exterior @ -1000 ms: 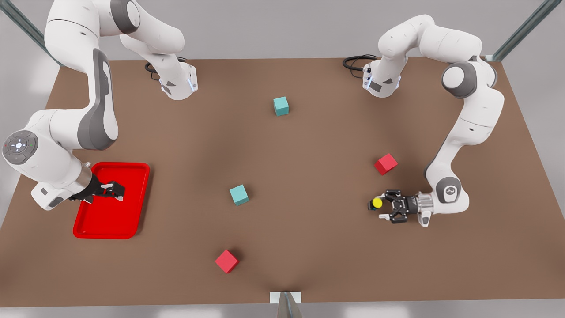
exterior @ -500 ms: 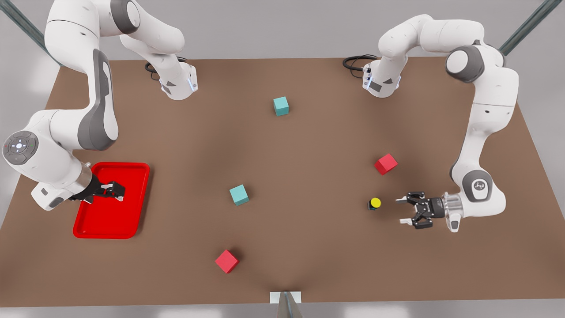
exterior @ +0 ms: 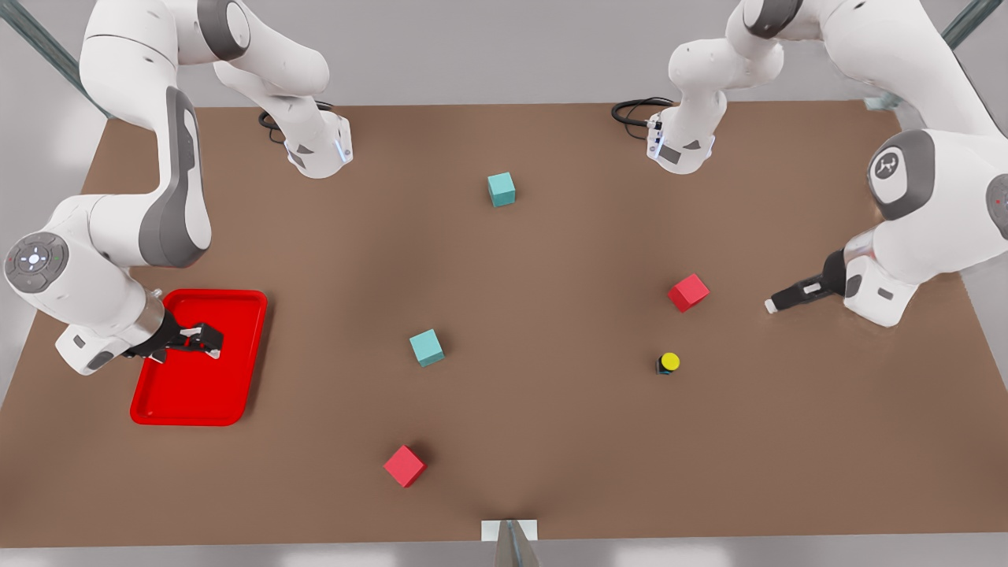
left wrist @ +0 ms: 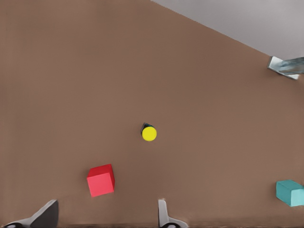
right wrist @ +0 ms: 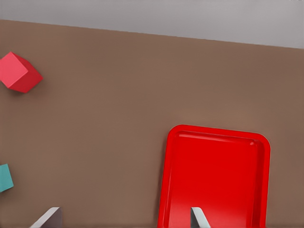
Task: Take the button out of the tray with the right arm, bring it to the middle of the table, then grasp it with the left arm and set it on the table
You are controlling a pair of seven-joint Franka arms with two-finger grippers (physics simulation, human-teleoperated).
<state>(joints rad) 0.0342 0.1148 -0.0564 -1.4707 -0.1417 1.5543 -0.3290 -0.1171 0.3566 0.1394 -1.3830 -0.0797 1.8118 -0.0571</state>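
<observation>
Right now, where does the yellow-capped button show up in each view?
Front view: button on the bare table, toward the front view's right.
Left wrist view: button near mid-picture.
Right wrist view: not in it.
Shared landmark: the red cube close beside it.

Red tray (right wrist: 216, 183) on table (right wrist: 118, 95), pincer (right wrist: 124, 219) spread.

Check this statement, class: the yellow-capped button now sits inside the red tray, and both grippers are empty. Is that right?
One part is wrong. The button stands on the bare table, near a red cube, far from the tray; the front view shows it. The rest holds: the left gripper and right gripper are both empty.
</observation>
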